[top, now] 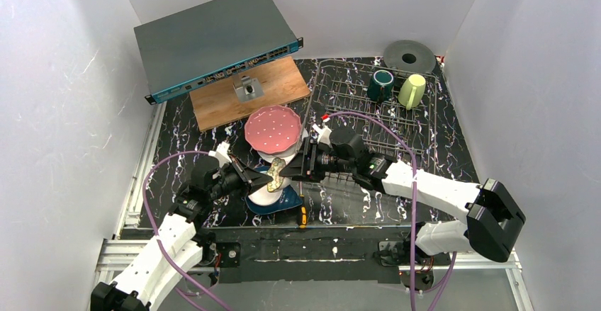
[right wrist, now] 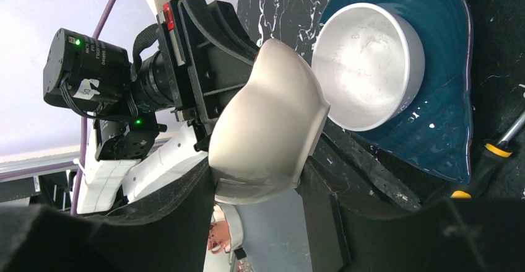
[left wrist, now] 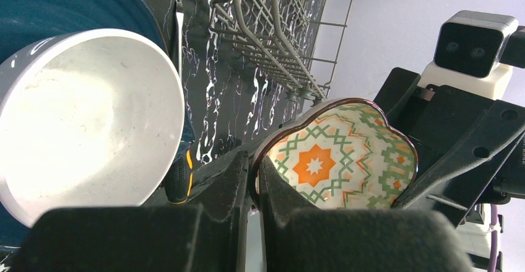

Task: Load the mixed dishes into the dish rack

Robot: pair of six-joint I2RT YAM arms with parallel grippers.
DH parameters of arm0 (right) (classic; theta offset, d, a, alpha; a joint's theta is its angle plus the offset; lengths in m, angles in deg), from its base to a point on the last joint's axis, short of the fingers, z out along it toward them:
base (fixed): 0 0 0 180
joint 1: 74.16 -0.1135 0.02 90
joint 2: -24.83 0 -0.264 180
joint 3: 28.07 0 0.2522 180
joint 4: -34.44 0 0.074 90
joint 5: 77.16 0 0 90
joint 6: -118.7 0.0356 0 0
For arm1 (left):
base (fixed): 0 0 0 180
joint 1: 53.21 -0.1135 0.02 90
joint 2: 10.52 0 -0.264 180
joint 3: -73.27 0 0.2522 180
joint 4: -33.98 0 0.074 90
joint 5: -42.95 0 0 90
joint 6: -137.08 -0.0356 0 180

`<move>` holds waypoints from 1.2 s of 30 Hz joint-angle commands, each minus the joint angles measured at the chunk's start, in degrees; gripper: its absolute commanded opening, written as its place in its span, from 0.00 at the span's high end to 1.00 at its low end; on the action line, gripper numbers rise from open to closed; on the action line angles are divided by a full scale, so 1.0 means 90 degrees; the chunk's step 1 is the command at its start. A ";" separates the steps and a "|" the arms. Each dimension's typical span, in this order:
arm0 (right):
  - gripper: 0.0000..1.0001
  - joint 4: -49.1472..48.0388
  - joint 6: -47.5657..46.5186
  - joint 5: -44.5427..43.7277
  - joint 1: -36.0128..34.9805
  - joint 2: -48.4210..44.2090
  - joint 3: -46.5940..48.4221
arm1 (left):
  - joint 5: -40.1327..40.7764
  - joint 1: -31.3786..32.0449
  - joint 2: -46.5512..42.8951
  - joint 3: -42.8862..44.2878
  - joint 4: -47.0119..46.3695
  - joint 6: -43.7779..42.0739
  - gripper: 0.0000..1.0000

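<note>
The white label on the left arm's camera (right wrist: 86, 86) is too small to read. Nearest, the screwdriver (top: 302, 215) lies beside the blue plate (right wrist: 446, 117), which carries the bowl (right wrist: 368, 61). Above them the left claw (left wrist: 254, 163) pinches the flower dish (left wrist: 343, 160) by its rim. The right claw (right wrist: 259, 176) has its fingers apart, one each side of the dish's cream underside. Whether they press it I cannot tell. Beyond sits the pink plate (top: 273, 128). Farthest is the rack (top: 333, 77), holding the teal mug (top: 381, 84) and the yellow mug (top: 412, 91).

Both arms reached inward and met over mid-table. The left gripper (left wrist: 254, 171) pinched the rim of the flower-shaped dish (left wrist: 343, 157). The right gripper (top: 288, 170) closely flanked it.
</note>
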 commanded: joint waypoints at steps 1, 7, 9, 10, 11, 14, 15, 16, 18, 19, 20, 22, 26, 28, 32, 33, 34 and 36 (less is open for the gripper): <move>0.59 -0.0286 0.0021 -0.0042 -0.0040 0.0030 0.0288 | -0.0181 0.0004 -0.0160 0.0295 0.0071 -0.0023 1.00; 0.90 -0.0305 0.0036 -0.0008 -0.0048 0.0061 0.0273 | -0.0118 0.0008 -0.0210 0.0364 0.0200 -0.0037 1.00; 0.99 -0.0346 0.0046 0.0036 -0.0042 0.0070 0.0277 | -0.0125 0.0007 -0.0205 0.0376 0.0214 -0.0042 1.00; 0.99 -0.0386 0.0060 0.0068 -0.0049 0.0071 0.0269 | -0.0129 0.0007 -0.0200 0.0376 0.0224 -0.0034 1.00; 0.99 -0.0422 0.0065 0.0094 -0.0048 0.0064 0.0272 | -0.0128 0.0007 -0.0192 0.0376 0.0227 -0.0038 1.00; 0.99 -0.0587 0.0084 0.0178 -0.0049 0.0036 0.0262 | -0.0144 0.0011 -0.0210 0.0386 0.0249 -0.0025 1.00; 0.99 -0.0618 0.0094 0.0193 -0.0043 0.0023 0.0264 | -0.0149 0.0007 -0.0214 0.0393 0.0252 -0.0015 1.00; 0.99 -0.0646 0.0099 0.0192 -0.0042 0.0001 0.0258 | -0.0160 0.0007 -0.0205 0.0395 0.0260 -0.0002 0.99; 0.99 -0.0712 0.0144 0.0193 -0.0040 -0.0029 0.0233 | -0.0176 0.0007 -0.0220 0.0418 0.0303 0.0012 0.93; 0.99 -0.0753 0.0165 0.0192 -0.0040 -0.0043 0.0209 | -0.0172 0.0009 -0.0222 0.0423 0.0327 0.0010 0.91; 0.99 -0.0784 0.0193 0.0192 -0.0040 -0.0054 0.0192 | -0.0169 0.0007 -0.0233 0.0446 0.0361 0.0003 0.89; 0.99 -0.0839 0.0245 0.0200 -0.0040 -0.0065 0.0160 | -0.0161 0.0007 -0.0236 0.0460 0.0406 0.0000 0.82; 0.99 -0.0917 0.0318 0.0184 -0.0040 -0.0085 0.0089 | -0.0176 0.0009 -0.0269 0.0473 0.0439 -0.0024 0.72; 0.99 -0.0930 0.0320 0.0175 -0.0035 -0.0104 0.0051 | -0.0178 0.0009 -0.0297 0.0495 0.0505 -0.0077 0.67; 0.99 -0.0923 0.0323 0.0144 -0.0031 -0.0138 0.0024 | -0.0138 0.0009 -0.0370 0.0541 0.0710 -0.0174 0.60; 0.99 -0.0916 0.0321 0.0131 -0.0023 -0.0147 0.0011 | -0.0112 0.0007 -0.0391 0.0555 0.0759 -0.0183 0.57; 0.99 -0.0895 0.0324 0.0118 -0.0013 -0.0166 -0.0003 | -0.0088 0.0012 -0.0420 0.0566 0.0814 -0.0187 0.54; 0.99 -0.0860 0.0296 0.0088 0.0021 -0.0234 -0.0057 | -0.0072 0.0007 -0.0442 0.0587 0.0888 -0.0227 0.45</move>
